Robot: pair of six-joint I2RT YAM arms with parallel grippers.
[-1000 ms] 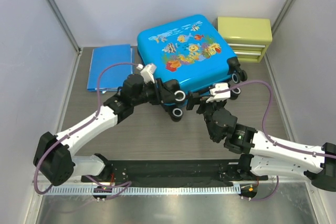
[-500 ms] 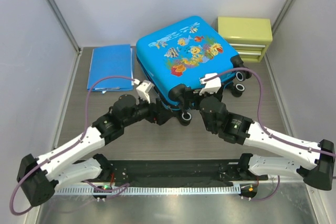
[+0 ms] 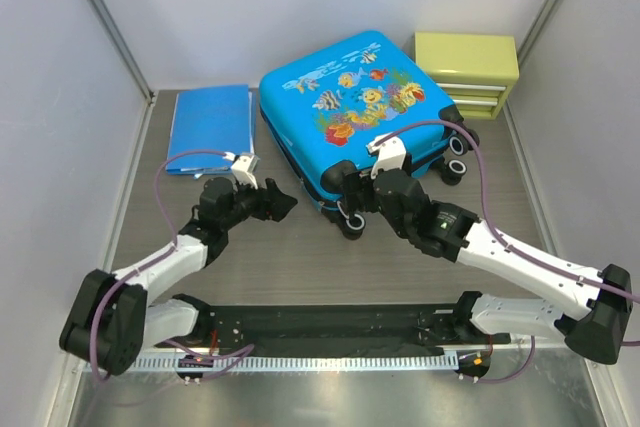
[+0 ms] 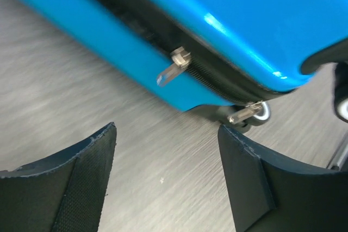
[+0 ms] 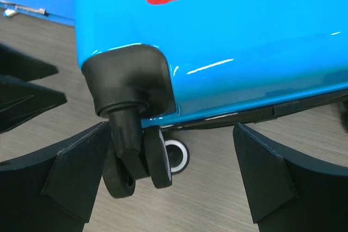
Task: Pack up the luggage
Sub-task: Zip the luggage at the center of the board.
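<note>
The luggage (image 3: 355,107) is a bright-blue suitcase with fish prints, lying closed and flat at the back centre. My right gripper (image 3: 345,190) is open at its near corner. In the right wrist view the black caster wheel (image 5: 136,158) hangs between the fingers of my right gripper (image 5: 169,134), close to the left one, and nothing is held. My left gripper (image 3: 285,204) is open and empty, above the table left of the suitcase and apart from it. The left wrist view shows my left gripper (image 4: 167,134) facing the suitcase side, with its zipper pulls (image 4: 175,64) ahead of it.
A flat blue folder (image 3: 210,127) lies at the back left, beside the suitcase. A yellow-green drawer box (image 3: 468,72) stands at the back right, close to the suitcase's wheels (image 3: 455,162). Grey walls close in both sides and the back.
My left gripper has drawn back to the left, away from the suitcase's near edge. The right gripper has moved up to the near corner wheel. The suitcase shifted slightly early on.
</note>
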